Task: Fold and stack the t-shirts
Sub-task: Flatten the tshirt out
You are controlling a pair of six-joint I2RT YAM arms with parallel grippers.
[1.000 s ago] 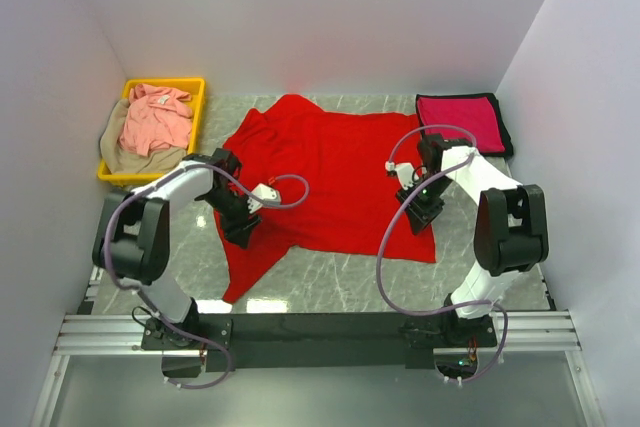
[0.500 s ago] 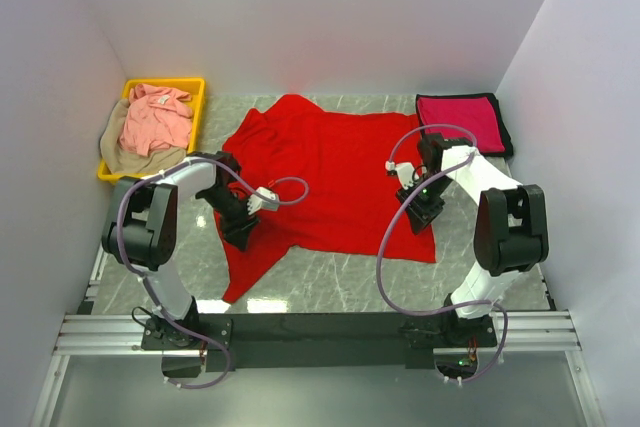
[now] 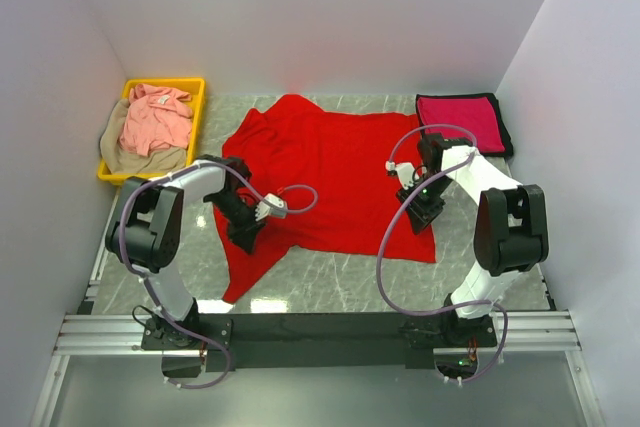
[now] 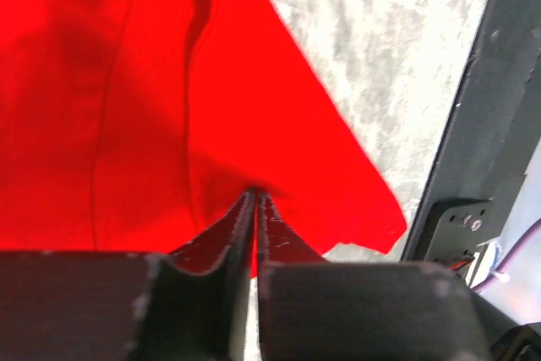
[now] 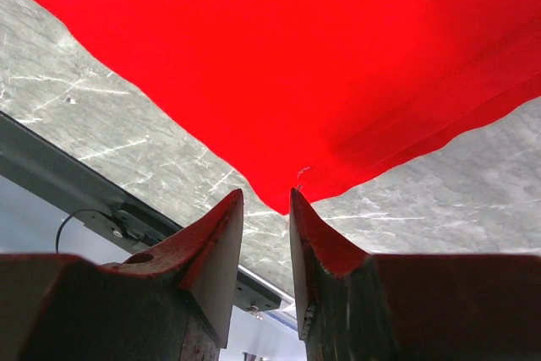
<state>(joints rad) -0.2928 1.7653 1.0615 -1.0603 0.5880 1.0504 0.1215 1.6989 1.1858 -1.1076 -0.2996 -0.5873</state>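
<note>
Top view: grey marbled tabletop (image 3: 340, 287), closed in by plain white walls (image 3: 300, 17) at the left, far and right sides; a black rail (image 3: 320, 325) runs along the near edge.
- The bright red t-shirt (image 3: 340, 167) lies spread over the tabletop's middle, one flap trailing toward the near edge.
- The crimson-magenta t-shirt (image 3: 458, 117) sits folded flat in the far right corner.
- The yellow bin (image 3: 165, 83) stands in the far left corner, holding the salmon pink t-shirt (image 3: 155, 119) on top of the tan t-shirt (image 3: 125, 157).
- The left tool (image 3: 243, 234) is down on the red shirt's left part and the right tool (image 3: 420, 219) at its near right corner.

Left wrist view: the left tool (image 4: 254, 196) is pressed together, its tips over the red cloth. Marble shows beyond.

Right wrist view: the right tool (image 5: 265, 196) is slightly spread, with marble visible in the gap. The puckered shirt edge reaches the tips; contact cannot be told.
</note>
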